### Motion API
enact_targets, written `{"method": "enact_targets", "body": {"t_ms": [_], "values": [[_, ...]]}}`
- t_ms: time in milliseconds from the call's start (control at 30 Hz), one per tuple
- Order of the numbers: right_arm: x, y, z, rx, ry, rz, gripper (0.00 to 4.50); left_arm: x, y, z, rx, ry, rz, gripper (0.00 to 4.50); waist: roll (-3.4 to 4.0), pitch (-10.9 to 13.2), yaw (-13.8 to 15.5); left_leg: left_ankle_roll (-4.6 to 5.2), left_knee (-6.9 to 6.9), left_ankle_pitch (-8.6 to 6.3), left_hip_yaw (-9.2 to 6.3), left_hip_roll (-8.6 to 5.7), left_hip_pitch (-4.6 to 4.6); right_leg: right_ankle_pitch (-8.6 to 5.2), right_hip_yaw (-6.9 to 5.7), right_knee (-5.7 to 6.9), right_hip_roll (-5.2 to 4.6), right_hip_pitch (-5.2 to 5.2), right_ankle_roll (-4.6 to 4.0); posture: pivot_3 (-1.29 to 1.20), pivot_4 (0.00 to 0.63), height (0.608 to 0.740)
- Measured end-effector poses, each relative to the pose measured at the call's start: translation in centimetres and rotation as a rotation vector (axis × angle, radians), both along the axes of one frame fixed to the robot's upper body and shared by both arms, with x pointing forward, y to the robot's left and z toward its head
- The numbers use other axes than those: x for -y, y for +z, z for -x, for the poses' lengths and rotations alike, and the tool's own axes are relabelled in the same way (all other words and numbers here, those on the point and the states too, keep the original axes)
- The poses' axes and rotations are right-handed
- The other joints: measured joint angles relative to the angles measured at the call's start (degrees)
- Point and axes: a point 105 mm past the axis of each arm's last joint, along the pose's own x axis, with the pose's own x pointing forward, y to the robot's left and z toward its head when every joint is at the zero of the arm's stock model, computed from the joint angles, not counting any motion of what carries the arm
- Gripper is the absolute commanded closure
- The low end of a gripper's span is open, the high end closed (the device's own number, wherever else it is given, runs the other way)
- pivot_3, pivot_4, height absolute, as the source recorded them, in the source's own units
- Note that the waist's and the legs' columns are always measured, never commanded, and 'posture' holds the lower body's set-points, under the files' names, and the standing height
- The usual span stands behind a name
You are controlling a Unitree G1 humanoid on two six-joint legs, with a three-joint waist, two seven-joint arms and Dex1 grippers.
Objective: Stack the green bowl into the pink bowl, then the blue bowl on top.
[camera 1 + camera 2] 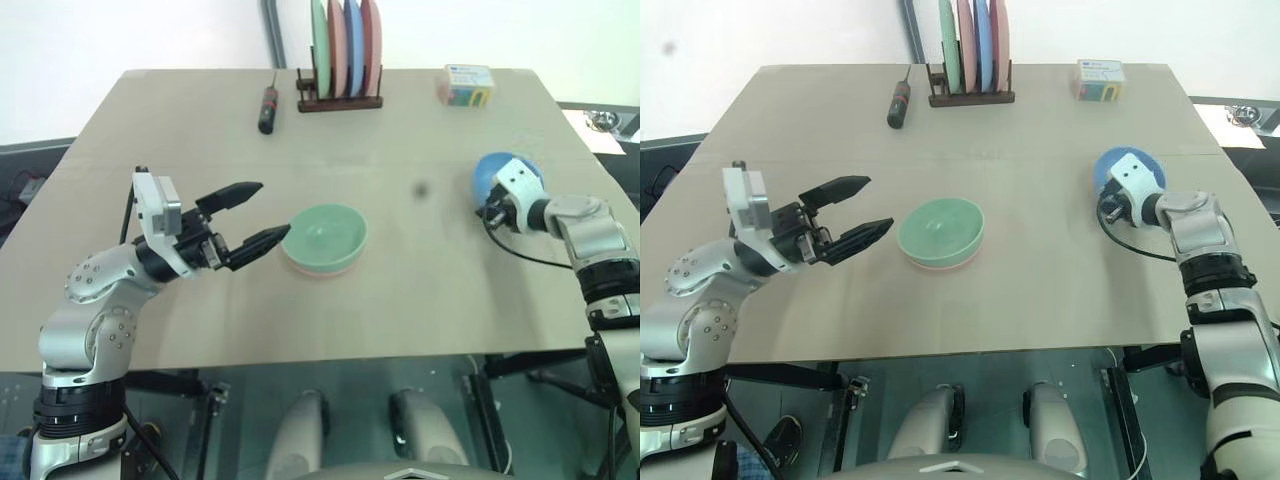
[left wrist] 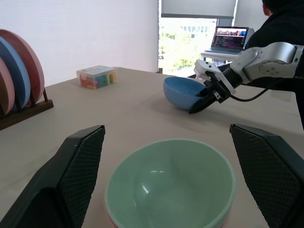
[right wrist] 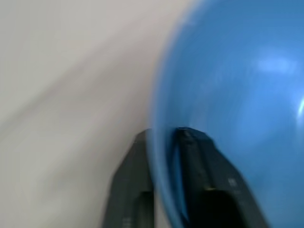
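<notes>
Rim of the blue bowl (image 2: 184, 92) sits clamped between the right gripper's (image 3: 165, 142) two black fingers, one inside the wall and one outside, so the bowl tips up on the table (image 1: 420, 280) at the robot's right. From there the stack lies well off toward the robot's left, near the table's middle: the green bowl (image 1: 326, 235) is already nested in the pink bowl (image 1: 318, 270), of which just a thin salmon edge shows beneath. My guess is that the coming move is a lift and a carry across to that stack, mouth up.

Nearer the stack is the left gripper (image 1: 255, 214), its fingers spread wide and holding nothing, tips just beside the green rim.

All three bowls look like smooth, thin-walled plastic, round and equal in size, with a slight gloss inside. Matte tan covers the tabletop. Ribbed pads line the left fingers (image 2: 76, 166).
</notes>
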Motion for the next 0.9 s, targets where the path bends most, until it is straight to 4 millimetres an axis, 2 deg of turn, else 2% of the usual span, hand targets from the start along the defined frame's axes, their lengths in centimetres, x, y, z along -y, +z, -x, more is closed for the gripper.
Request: {"method": "enact_targets", "body": {"t_ms": [200,233,300,367,400,467,567,633,700,900], "values": [[-1.9,0.4,0.5,-0.006,0.088,-0.039,4.41,-0.2,-0.2,0.1,-0.008,0.001,0.000,0.00,0.04,0.0,-0.1,0.00,0.01,0.00,0.01,0.01,-0.01,0.00,0.01,0.02,0.01,-0.02,0.00,0.00,0.150,0.740],[-3.2,1.2,0.7,0.016,0.132,-0.049,4.41,-0.3,-0.5,0.2,-0.017,0.005,0.000,0.00,0.08,0.0,-0.1,0.00,0.00,0.00,0.02,0.02,-0.03,0.00,0.03,0.06,0.01,-0.06,0.00,0.00,0.150,0.740],[-4.2,2.2,0.9,0.046,0.175,-0.052,4.41,-0.5,-0.8,0.3,-0.028,0.010,0.000,0.00,0.09,0.1,0.0,0.00,-0.01,0.00,0.00,0.02,-0.05,0.00,0.01,0.06,0.01,-0.08,0.00,0.00,0.150,0.740],[-7.0,4.5,1.9,0.109,0.288,-0.053,4.41,-0.9,-1.3,0.5,-0.047,0.023,-0.004,0.00,0.14,0.1,-0.1,0.00,-0.04,0.00,0.02,0.03,-0.08,0.00,0.03,0.06,0.01,-0.15,0.00,0.00,0.150,0.740],[-7.5,4.9,2.1,0.122,0.312,-0.054,4.41,-0.9,-1.3,0.5,-0.048,0.022,-0.004,0.00,0.13,0.1,0.0,0.00,-0.04,0.00,-0.01,0.03,-0.08,0.00,0.00,0.06,0.01,-0.13,0.00,0.00,0.150,0.740],[-11.7,7.1,4.6,0.183,0.493,-0.056,4.41,-1.6,-1.4,0.7,-0.050,0.044,-0.008,0.00,0.14,0.1,0.1,0.00,-0.04,0.00,-0.08,0.04,-0.10,-0.01,-0.07,0.06,0.01,-0.12,0.00,0.00,0.150,0.740],[-15.7,8.5,8.0,0.223,0.693,-0.050,4.41,-2.1,-1.7,1.0,-0.061,0.065,-0.015,0.00,0.14,0.1,0.2,0.00,-0.04,0.00,-0.10,0.04,-0.10,-0.01,-0.11,0.03,0.00,-0.09,-0.01,0.00,0.150,0.740],[-17.7,8.6,10.1,0.234,0.797,-0.020,4.41,-2.9,-2.0,1.3,-0.077,0.094,-0.023,0.00,0.12,0.1,0.2,0.00,-0.03,0.00,-0.10,0.04,-0.10,-0.02,-0.12,0.01,-0.01,-0.08,-0.01,0.00,0.150,0.740],[-18.7,8.2,11.1,0.236,0.846,0.010,4.41,-3.4,-2.2,1.5,-0.084,0.108,-0.032,0.00,0.11,0.1,0.3,0.00,-0.03,0.00,-0.11,0.04,-0.09,-0.03,-0.14,0.01,-0.03,-0.07,-0.03,0.00,0.150,0.740],[-20.7,6.0,12.0,0.256,0.915,0.140,4.41,-5.0,-2.8,2.4,-0.101,0.156,-0.060,0.00,0.10,0.1,0.2,-0.01,-0.02,0.00,-0.12,0.05,-0.08,-0.14,-0.16,0.03,-0.03,-0.09,-0.23,0.00,0.150,0.740]]}}
